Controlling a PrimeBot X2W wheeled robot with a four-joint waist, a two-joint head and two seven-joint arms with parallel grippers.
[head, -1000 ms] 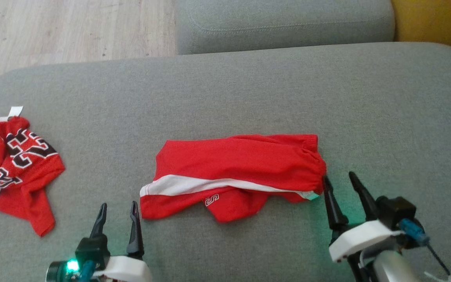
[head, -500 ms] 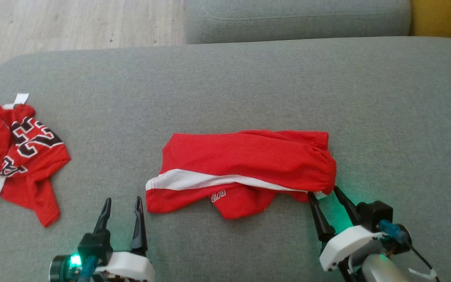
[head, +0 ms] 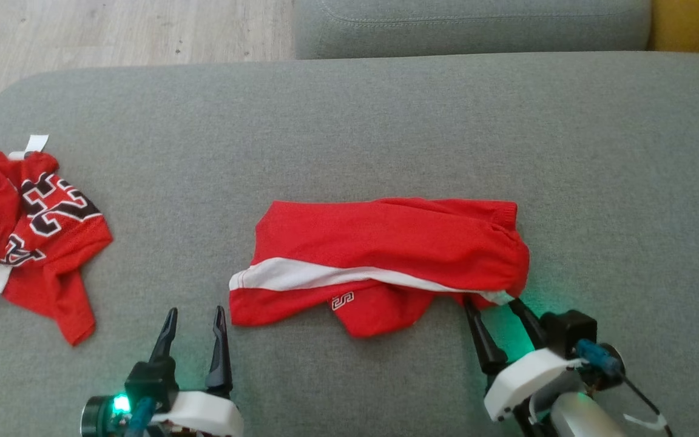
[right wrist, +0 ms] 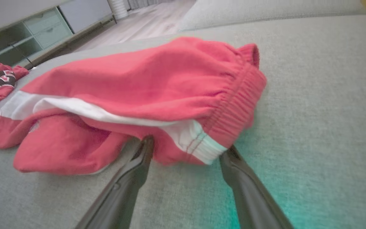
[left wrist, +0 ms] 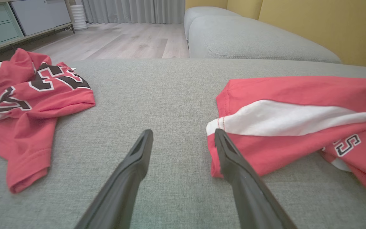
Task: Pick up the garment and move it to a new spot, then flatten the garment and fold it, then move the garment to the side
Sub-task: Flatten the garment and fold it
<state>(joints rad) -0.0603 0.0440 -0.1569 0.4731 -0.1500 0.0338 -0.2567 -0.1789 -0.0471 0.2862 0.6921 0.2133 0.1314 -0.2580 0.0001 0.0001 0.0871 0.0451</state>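
Right pincer (head: 491, 303) now straddles shorts (head: 386, 243) corner.

Red shorts (head: 386, 249) with white side stripe, red jersey (head: 40, 243) with black-and-white numerals, grey cushion (head: 349, 133).

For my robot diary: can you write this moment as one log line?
red shorts: lying on sofa | left gripper: open, beside hem | right gripper: open, tips at waistband
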